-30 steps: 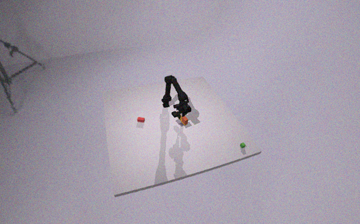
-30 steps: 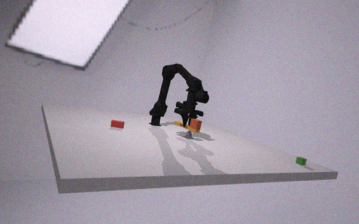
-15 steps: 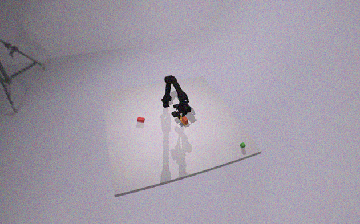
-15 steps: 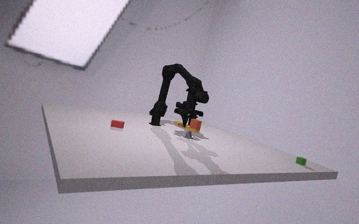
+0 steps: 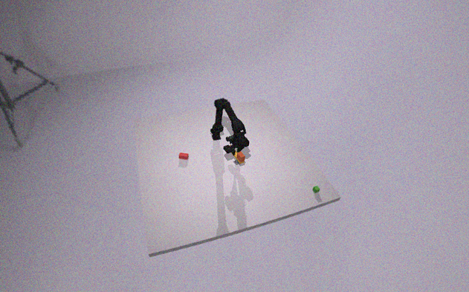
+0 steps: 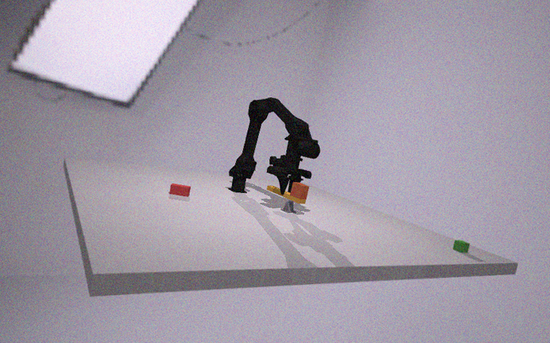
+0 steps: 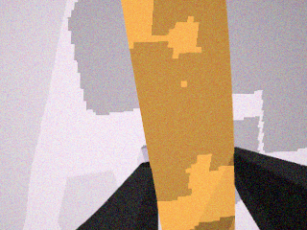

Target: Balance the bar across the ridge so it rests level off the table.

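Your end effector [image 5: 235, 151] [image 6: 287, 190] [image 7: 190, 164] grips the yellow bar [image 5: 235, 154] [image 6: 296, 199] [image 7: 187, 115] over the grey ridge [image 5: 237, 161] [image 6: 289, 206].
In the exterior view, its four-o'clock end carries an orange block [image 5: 240, 157] [image 6: 299, 190]; you can't tell whether bar and ridge touch.

Black arm [image 5: 239, 125] [image 6: 286, 114] bent at elbow, gripper [image 6: 287, 186] [image 7: 190, 164] pointing down, fingers closed on something, fingertips probably level.
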{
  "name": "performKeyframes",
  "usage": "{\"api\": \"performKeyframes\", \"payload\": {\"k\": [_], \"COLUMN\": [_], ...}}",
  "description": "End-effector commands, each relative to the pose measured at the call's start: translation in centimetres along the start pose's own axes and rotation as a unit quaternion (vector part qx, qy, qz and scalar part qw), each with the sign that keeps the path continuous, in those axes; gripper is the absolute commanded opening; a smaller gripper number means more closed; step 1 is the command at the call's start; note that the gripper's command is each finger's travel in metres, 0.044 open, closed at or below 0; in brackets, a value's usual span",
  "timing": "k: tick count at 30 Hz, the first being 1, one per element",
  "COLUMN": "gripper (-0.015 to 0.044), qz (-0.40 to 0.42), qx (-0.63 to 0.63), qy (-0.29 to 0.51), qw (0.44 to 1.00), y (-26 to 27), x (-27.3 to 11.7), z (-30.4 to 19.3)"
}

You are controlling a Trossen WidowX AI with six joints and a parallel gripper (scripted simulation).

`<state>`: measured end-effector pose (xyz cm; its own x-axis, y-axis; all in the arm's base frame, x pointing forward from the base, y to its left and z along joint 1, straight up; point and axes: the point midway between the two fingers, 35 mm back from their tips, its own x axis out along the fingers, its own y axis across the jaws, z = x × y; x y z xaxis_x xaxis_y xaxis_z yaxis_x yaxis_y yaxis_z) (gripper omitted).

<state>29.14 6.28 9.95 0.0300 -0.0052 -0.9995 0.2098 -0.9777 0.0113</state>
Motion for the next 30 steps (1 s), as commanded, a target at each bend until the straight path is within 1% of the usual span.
{"api": "performKeyframes", "payload": {"k": [1, 30], "gripper": [0.0000, 0.0000], "qz": [0.002, 0.002], "qx": [-0.003, -0.003], "qy": [0.001, 0.001], "qw": [1.000, 1.000], "y": [0.07, 0.07], "x": [0.07, 0.32], "z": [-0.04, -0.06]}}
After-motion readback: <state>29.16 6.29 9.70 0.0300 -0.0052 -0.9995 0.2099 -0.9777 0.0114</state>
